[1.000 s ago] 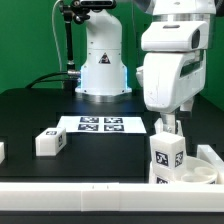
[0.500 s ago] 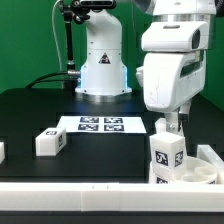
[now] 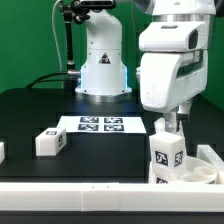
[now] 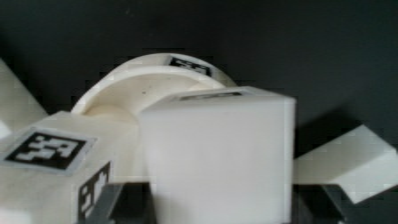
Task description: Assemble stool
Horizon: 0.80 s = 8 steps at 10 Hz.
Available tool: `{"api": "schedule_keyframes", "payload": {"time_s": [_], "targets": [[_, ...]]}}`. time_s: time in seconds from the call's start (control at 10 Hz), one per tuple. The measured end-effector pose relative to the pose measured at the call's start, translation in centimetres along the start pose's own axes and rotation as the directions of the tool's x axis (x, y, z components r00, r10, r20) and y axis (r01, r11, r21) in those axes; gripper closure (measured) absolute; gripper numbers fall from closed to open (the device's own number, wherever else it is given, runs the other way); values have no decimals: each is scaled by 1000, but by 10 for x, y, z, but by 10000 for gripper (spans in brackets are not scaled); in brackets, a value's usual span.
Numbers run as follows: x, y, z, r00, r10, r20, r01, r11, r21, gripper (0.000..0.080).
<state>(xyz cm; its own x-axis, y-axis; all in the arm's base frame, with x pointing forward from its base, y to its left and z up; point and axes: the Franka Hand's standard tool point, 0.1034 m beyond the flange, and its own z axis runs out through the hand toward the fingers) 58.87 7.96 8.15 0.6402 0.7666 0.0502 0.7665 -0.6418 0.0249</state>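
The round white seat (image 3: 190, 176) lies at the front of the exterior view's right. A white leg (image 3: 167, 155) with marker tags stands upright on it. My gripper (image 3: 169, 127) reaches down over this leg's top. In the wrist view the leg (image 4: 214, 150) fills the space between my dark fingers (image 4: 121, 200), and the gripper (image 4: 222, 206) is shut on it. The seat's ring (image 4: 151, 85) curves behind it. A second tagged leg (image 4: 54, 155) stands close beside the held one. Another leg (image 3: 50, 141) lies loose on the black table.
The marker board (image 3: 103, 124) lies flat at the table's middle, in front of the arm's base (image 3: 103, 70). A long white rail (image 3: 90, 190) runs along the front edge, another rail piece (image 3: 210, 154) sits beside the seat, and a white part (image 3: 1, 151) shows at the left border.
The fingers have drawn in against the upright leg. The arm has barely shifted, and the loose leg, the seat and the marker board stay where they were.
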Motion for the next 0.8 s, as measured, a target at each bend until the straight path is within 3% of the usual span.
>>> {"api": "schedule_keyframes", "payload": {"time_s": [0.4, 0.7, 0.8], "targets": [[0, -1, 0, 901, 435, -3, -435, 901, 8, 463], [4, -4, 0, 681, 732, -5, -732, 681, 23, 462], [5, -4, 0, 644, 765, -5, -765, 643, 23, 462]]}}
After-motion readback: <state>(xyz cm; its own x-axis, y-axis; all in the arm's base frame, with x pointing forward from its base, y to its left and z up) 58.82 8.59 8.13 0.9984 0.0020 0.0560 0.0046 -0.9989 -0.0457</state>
